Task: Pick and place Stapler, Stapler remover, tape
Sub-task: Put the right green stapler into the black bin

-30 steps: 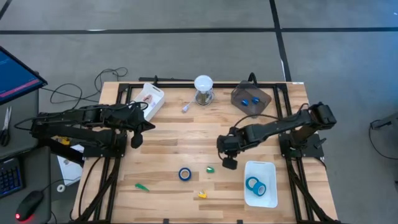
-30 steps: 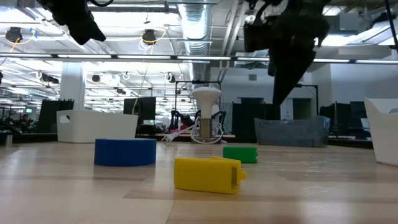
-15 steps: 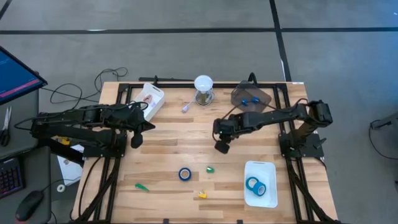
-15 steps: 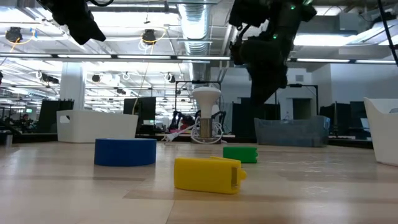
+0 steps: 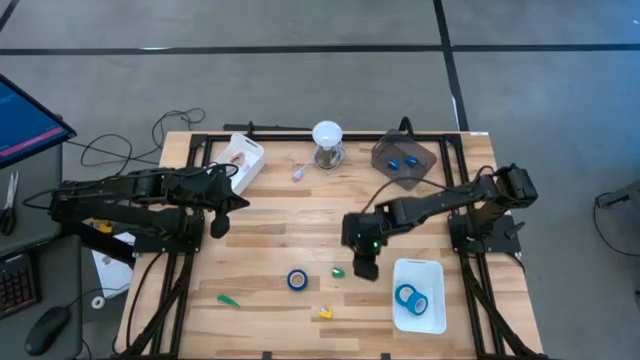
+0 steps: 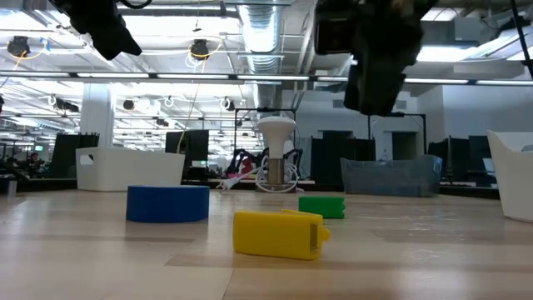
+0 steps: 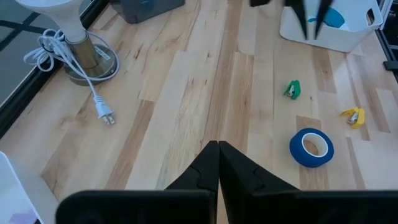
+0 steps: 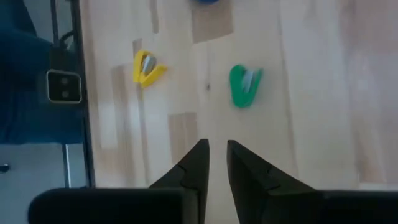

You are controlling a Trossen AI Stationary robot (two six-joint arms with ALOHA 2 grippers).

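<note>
Right gripper hangs above the tabletop in its front-right part, fingers parted by a narrow gap, holding nothing. Right wrist view looks straight down past the fingers: green staple remover sits just ahead of the tips and slightly to one side, and the yellow staple remover lies off to the other side, nearer the front edge.

From above, the green one is just beside the gripper, toward the table's middle. Blue tape roll is next out, flat, ring up. White tray by the front-right corner already holds two tape rolls.

Left gripper is closed and empty, parked near the left edge, well apart. The right arm is far nearer; my guess is the green remover is the target, needing a short shift before descent.
</note>
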